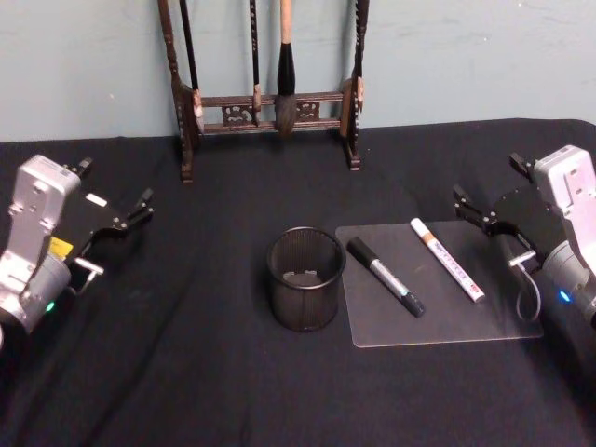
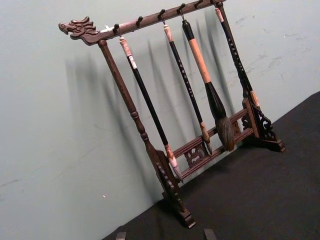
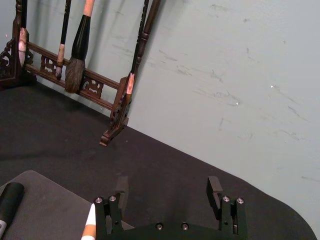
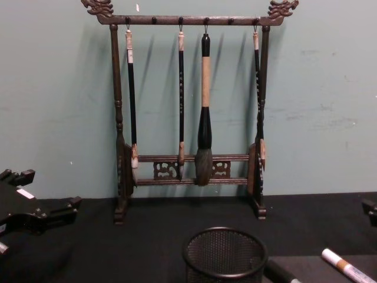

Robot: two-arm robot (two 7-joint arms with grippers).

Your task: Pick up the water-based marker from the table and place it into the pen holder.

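Note:
The pen holder [image 1: 305, 279], a round black mesh cup, stands upright mid-table and reads empty; its rim [image 4: 224, 250] also shows low in the chest view. To its right, two markers lie on a clear mat [image 1: 466, 321]: a black-capped grey marker [image 1: 385, 276] and a white marker with an orange band [image 1: 447, 259]. Their labels are too small to tell which is the water-based marker. My left gripper [image 1: 140, 207] hovers open far to the left. At the right, beyond the mat's edge, my right gripper [image 1: 470, 210] is open and holds nothing [image 3: 168, 186].
A carved wooden brush rack [image 1: 270, 102] with several hanging brushes stands against the back wall [image 4: 194, 100]. Black cloth covers the table. Bare cloth lies between the cup and my left arm, and along the front edge.

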